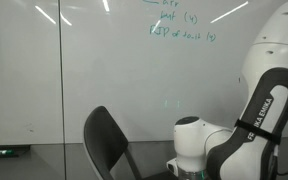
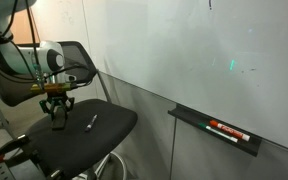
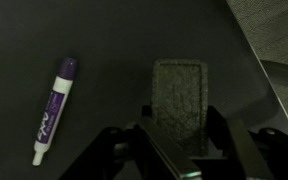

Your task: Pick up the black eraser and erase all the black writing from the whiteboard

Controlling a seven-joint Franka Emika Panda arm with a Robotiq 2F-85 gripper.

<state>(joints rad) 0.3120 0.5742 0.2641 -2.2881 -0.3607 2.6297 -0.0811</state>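
Observation:
In the wrist view the black eraser [image 3: 176, 92], a small dark rectangular block, sits between the fingers of my gripper [image 3: 179, 140]. The fingers press on its two sides, so the gripper looks shut on it. In an exterior view the gripper [image 2: 57, 120] points down, just over the left part of the black chair seat [image 2: 104, 140]. The whiteboard [image 2: 184, 50] fills the wall behind and shows in both exterior views [image 1: 84, 70]. A tiny dark mark [image 2: 209, 5] at its top edge may be the black writing; it is too small to tell.
A purple-and-white marker [image 3: 52, 108] lies on the seat beside the eraser, also seen in an exterior view [image 2: 92, 121]. A red-and-white marker [image 2: 227, 130] lies on the grey ledge [image 2: 199, 117]. Green handwriting [image 1: 179, 25] is high on the board. The chair back [image 1: 104, 140] stands close to the arm.

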